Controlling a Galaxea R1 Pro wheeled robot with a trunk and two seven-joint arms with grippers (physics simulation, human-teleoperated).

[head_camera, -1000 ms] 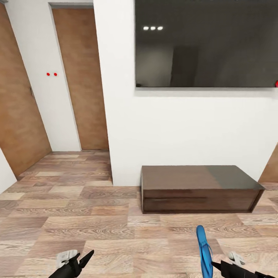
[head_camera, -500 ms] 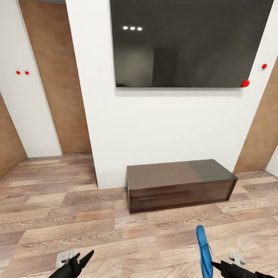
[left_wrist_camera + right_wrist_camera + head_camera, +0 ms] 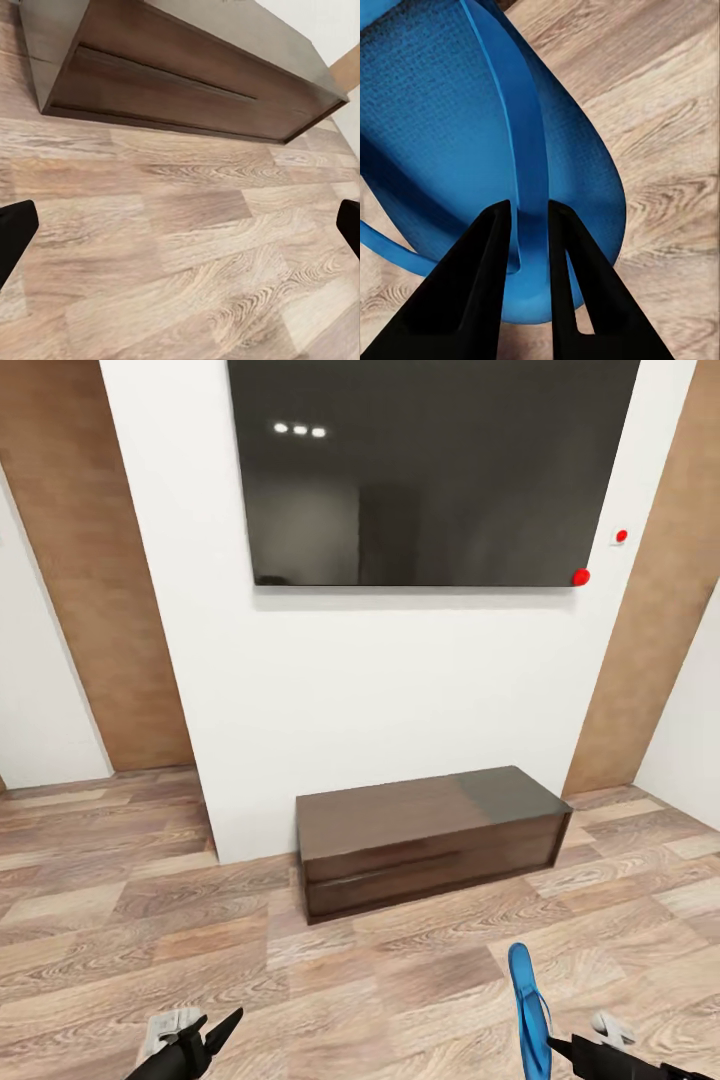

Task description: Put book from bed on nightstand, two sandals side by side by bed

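Right claw: fingers nearly closed, pinching a strap of one blue sandal. In the head view the right claw carries that sandal on edge, sole upright, lifted above the floor. One sandal counted.

Left claw: fingers spread wide, holding nothing; in its wrist view the two black fingertips sit far apart with bare planks between them.

Both arms low and pulled in, claws pointing forward toward the bench.

Landmark = that one long dark-wood bench, set against a white wall. Open wood-plank floor between the claws and the bench front edge, and also to the bench's left and right ends. One large black screen hangs on the wall above the bench. Two tan wood panels: one left of the bench, one right. Two red dots near the screen's lower right corner.
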